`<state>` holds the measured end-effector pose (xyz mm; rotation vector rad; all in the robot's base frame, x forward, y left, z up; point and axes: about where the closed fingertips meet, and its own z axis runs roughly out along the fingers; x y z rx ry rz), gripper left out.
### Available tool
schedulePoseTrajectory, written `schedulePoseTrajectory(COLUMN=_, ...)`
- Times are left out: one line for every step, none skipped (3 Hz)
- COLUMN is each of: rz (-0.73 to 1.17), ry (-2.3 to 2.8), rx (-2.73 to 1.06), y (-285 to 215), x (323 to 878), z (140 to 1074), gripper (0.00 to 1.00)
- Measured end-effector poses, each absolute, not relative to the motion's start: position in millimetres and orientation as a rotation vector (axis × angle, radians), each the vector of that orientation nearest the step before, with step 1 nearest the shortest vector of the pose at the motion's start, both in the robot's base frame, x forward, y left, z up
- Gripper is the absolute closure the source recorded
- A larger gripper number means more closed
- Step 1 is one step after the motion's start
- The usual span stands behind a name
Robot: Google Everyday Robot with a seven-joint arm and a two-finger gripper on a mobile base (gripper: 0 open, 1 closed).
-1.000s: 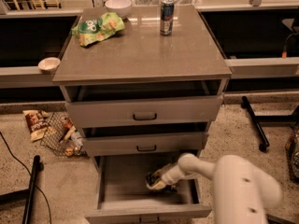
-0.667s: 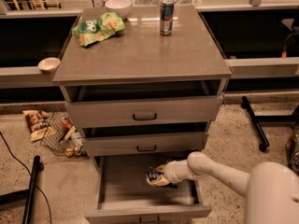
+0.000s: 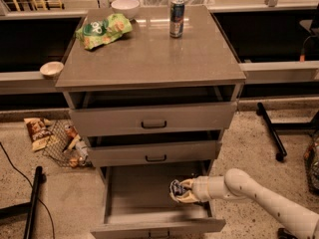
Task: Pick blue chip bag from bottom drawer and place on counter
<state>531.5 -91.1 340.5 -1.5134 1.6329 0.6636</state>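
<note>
The gripper [image 3: 183, 193], closed on the blue chip bag [image 3: 176, 186] above the bottom drawer [image 3: 139, 195], could knock it loose against the 2 drawer fronts [image 3: 156, 154] overhead before reaching the counter [image 3: 149, 54].

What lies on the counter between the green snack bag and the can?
Only bare counter, in the camera view. The tool is raised, over the bottom drawer, holding the blue chip bag.
</note>
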Motion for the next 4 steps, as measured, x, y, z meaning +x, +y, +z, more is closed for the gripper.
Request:
schedulePoseTrajectory(rz=0.663, ry=1.632, rx=-1.514, y=-91, x=532, z=341, gripper=1.00)
schedulePoseTrajectory(rz=0.594, ry=1.488, rx=-1.611, y=-80, x=521, z=400, gripper=1.00)
schedulePoseTrajectory(rz=0.456, ry=1.281, rx=-1.764, y=-58, x=492, z=495, gripper=1.00)
schedulePoseTrajectory(rz=0.309, ry=1.163, rx=-1.887, y=-45, x=471, z=569, gripper=1.00)
